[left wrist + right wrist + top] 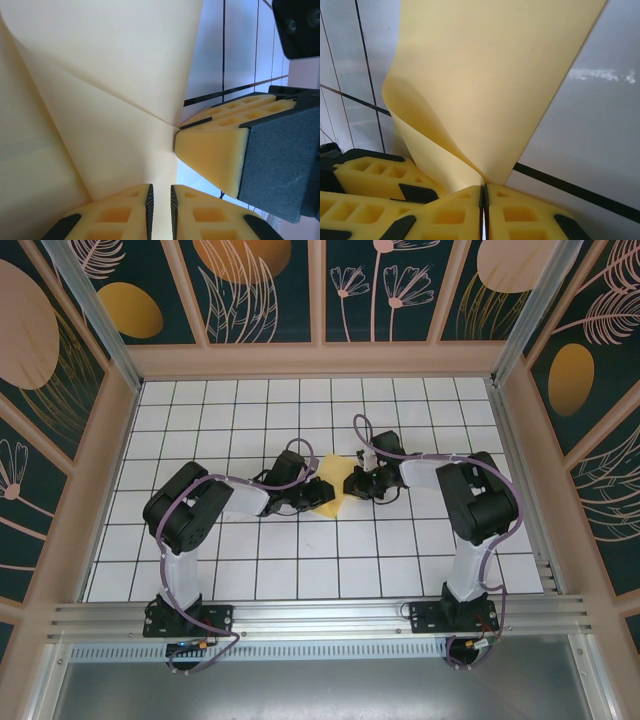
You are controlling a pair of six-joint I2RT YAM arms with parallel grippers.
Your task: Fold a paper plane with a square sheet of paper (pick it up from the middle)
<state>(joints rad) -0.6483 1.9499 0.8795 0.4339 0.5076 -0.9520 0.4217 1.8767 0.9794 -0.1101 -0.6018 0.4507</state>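
Right wrist: paper (490, 75) between jaws

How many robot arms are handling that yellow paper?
2. The left arm reaches in from the left and the right arm from the right, both at the yellow paper mid-table. None seems hidden.

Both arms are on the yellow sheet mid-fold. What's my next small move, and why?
Probably bring the right gripper down toward the table to flatten the flap. It pinches the yellow sheet close to the left gripper, and the paper beside the right pinch bulges in an uncreased loop, so releasing now would likely let it spring open.
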